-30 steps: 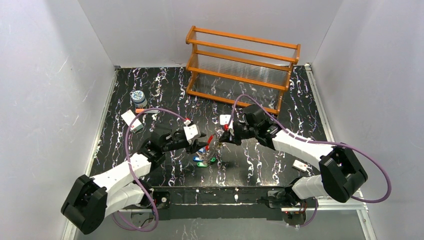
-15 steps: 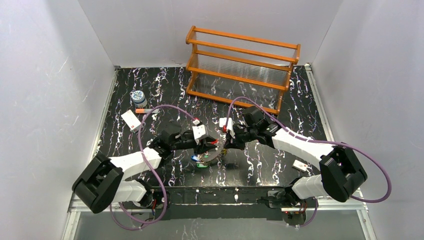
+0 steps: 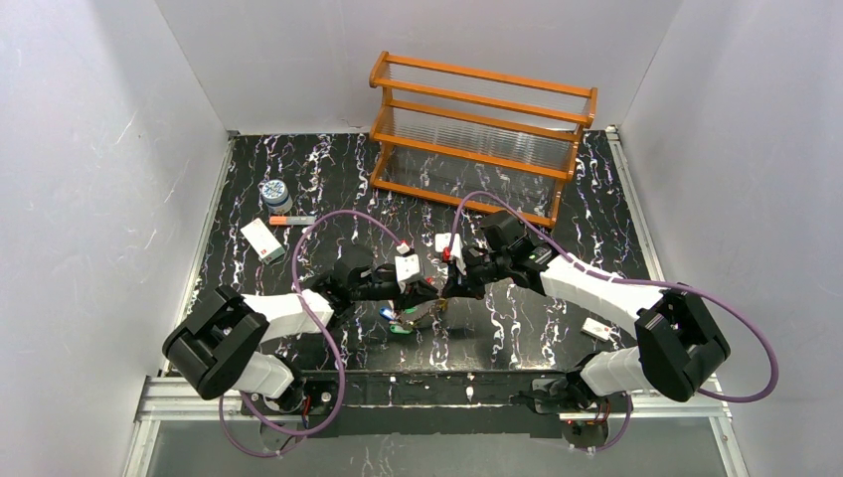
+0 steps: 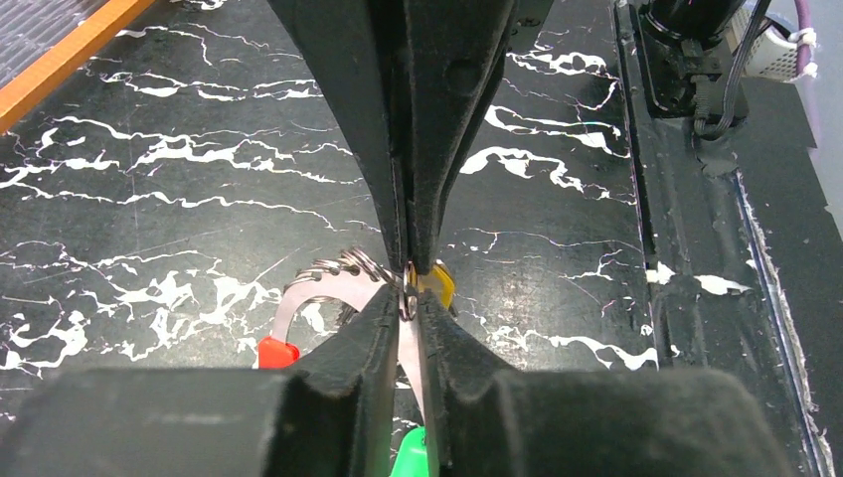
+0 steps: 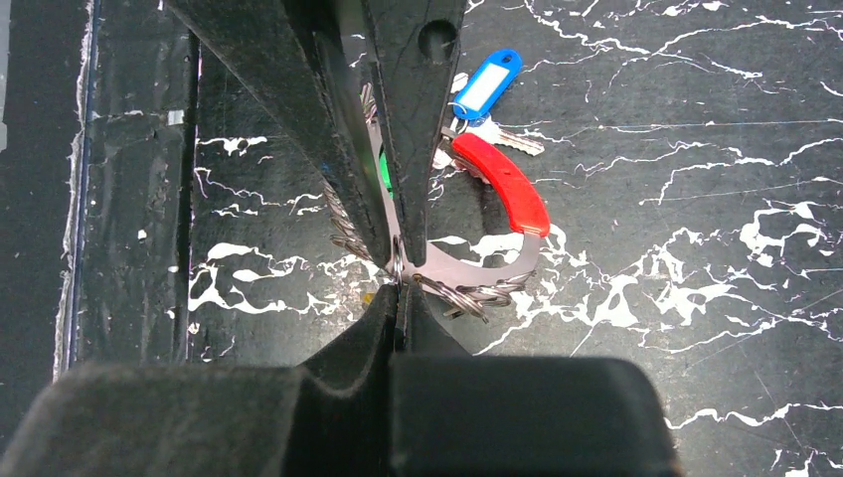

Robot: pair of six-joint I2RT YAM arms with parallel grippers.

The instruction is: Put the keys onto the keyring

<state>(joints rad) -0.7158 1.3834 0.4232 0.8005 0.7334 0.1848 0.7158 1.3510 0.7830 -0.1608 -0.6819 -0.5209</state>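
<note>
The keyring is a silvery band [image 5: 477,273] with a curved red piece [image 5: 502,184] and several small split rings [image 5: 462,296]. It is held just above the table between both grippers [image 3: 434,298]. My left gripper [image 4: 408,303] is shut on the band, whose red end [image 4: 278,351] shows at its left. My right gripper [image 5: 398,283] is shut on the band from the opposite side, tip to tip with the left. A yellow key head [image 4: 437,283] sits right behind the tips. A green tag [image 4: 413,462], a blue tag [image 5: 487,79] and a bare silver key [image 5: 507,139] lie on the table below the ring.
A wooden rack [image 3: 484,134] stands at the back. A patterned jar [image 3: 274,191], an orange-tipped stick [image 3: 291,220] and a white card [image 3: 260,240] lie at the left. A small white item [image 3: 598,328] lies at the right. The table's front edge [image 4: 696,298] is close.
My left arm has swung right and low to meet the right gripper, and its fingers are now on the keyring. The right gripper has lowered the ring slightly.
</note>
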